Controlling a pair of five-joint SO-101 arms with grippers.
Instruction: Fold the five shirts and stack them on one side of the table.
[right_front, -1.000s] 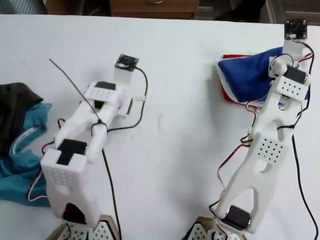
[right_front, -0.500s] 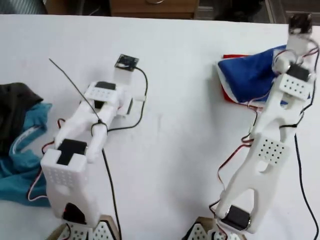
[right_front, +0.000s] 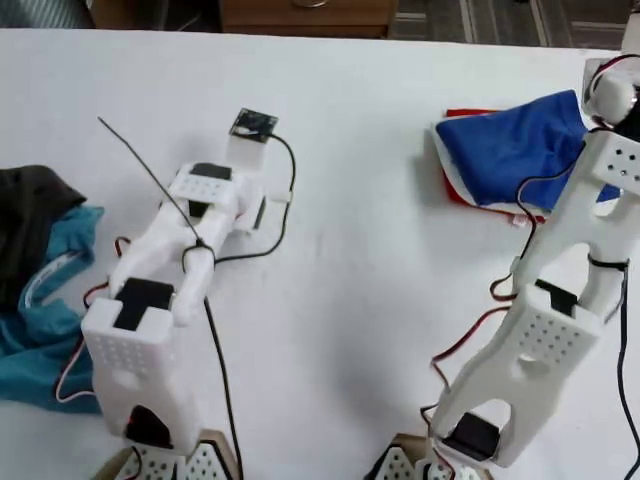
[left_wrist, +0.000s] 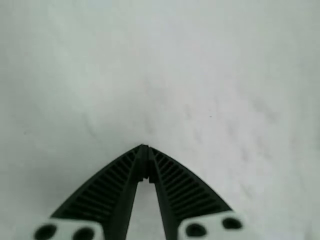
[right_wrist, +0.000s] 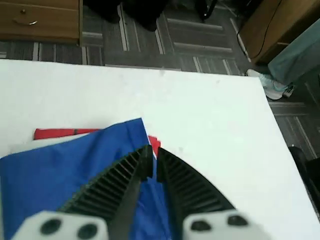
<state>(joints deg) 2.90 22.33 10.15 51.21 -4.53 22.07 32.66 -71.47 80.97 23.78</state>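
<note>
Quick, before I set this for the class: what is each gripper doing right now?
Left gripper: closed, holding nothing, over the table.
Right gripper: closed over the blue shirt, no cloth visibly pinched.

**Open middle, cloth at both edges**

You had a wide bare stretch of table (right_front: 370, 250) between the two arms, running to the far edge. At the left edge, a black shirt (right_front: 25, 210) and a teal shirt (right_front: 40, 310) lay heaped just beside the left arm (right_front: 160, 280). Far right, a blue shirt (right_front: 505, 150) sat on a red one (right_wrist: 60, 133), and the right arm (right_front: 560, 310) crossed its near corner. The left gripper (left_wrist: 144, 152), jaws together, faced bare tabletop.
</note>
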